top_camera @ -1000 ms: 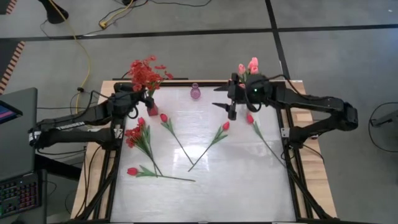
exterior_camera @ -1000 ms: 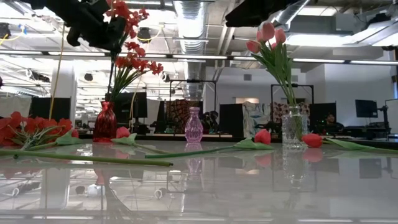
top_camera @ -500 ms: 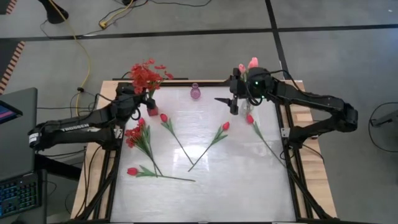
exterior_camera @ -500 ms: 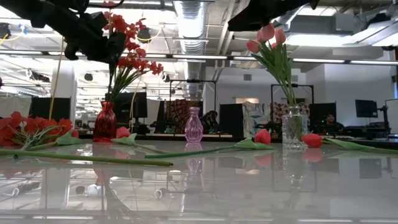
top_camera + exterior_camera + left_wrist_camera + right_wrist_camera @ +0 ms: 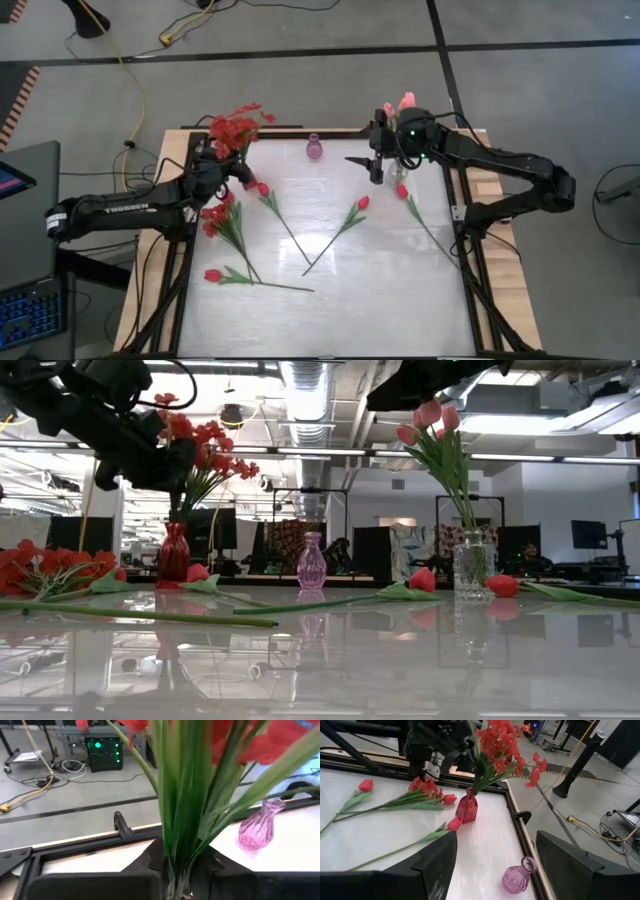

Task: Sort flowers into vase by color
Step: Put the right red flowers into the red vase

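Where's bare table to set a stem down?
Free: the near half of the table, right of the red tulip lying near the left edge. Crowded: the far strip around the red vase, pink vase and clear vase.

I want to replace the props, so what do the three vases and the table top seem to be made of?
The red vase, the small purple vase and the clear vase all look like ribbed glass: translucent, glossy, light passing through. The table top looks like a white, glossy hard sheet, perhaps acrylic or laminate; it mirrors the vases in the low view.
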Robot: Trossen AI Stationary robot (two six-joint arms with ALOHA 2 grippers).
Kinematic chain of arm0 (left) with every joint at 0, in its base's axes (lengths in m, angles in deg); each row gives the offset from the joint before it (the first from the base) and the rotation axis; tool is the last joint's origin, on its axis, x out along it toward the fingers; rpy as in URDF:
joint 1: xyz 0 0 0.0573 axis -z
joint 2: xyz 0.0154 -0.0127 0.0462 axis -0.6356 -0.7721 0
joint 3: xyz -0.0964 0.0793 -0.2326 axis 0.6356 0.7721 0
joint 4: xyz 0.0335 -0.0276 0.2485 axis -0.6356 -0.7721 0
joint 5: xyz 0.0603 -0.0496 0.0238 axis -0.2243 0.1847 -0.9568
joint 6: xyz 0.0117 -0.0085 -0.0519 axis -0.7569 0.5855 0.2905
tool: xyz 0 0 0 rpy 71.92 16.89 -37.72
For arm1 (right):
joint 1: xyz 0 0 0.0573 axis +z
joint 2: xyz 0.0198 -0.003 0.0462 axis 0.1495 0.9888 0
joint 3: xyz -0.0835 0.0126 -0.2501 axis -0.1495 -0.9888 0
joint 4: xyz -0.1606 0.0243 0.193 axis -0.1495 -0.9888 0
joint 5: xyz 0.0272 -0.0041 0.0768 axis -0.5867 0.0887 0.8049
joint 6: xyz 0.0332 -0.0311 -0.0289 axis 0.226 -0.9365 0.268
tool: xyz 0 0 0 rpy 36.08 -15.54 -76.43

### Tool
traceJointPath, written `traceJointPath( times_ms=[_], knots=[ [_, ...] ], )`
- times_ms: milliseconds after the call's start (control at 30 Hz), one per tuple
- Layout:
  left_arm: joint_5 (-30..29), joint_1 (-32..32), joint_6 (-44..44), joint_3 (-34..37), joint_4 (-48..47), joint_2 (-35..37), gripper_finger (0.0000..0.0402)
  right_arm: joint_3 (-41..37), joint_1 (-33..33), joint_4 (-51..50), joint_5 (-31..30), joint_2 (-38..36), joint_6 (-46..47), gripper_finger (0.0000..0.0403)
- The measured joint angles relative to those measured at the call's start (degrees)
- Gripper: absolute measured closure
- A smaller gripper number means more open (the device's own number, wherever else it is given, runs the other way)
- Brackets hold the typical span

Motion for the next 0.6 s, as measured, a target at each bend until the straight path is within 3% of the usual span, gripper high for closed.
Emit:
traceJointPath(
  times_ms=[400, 600],
  knots=[
    [1.02, 0.0, -3.66, -0.44, -2.09, 0.22, 0.0212, 0.0, 0.0, -0.02, 0.0, 0.0, -0.13, 0.0104],
    [3.42, 0.01, -4.58, -9.33, -17.53, 2.44, 0.0163, 0.0, 0.0, -0.07, 0.0, 0.0, 0.24, 0.0104]
  ],
)
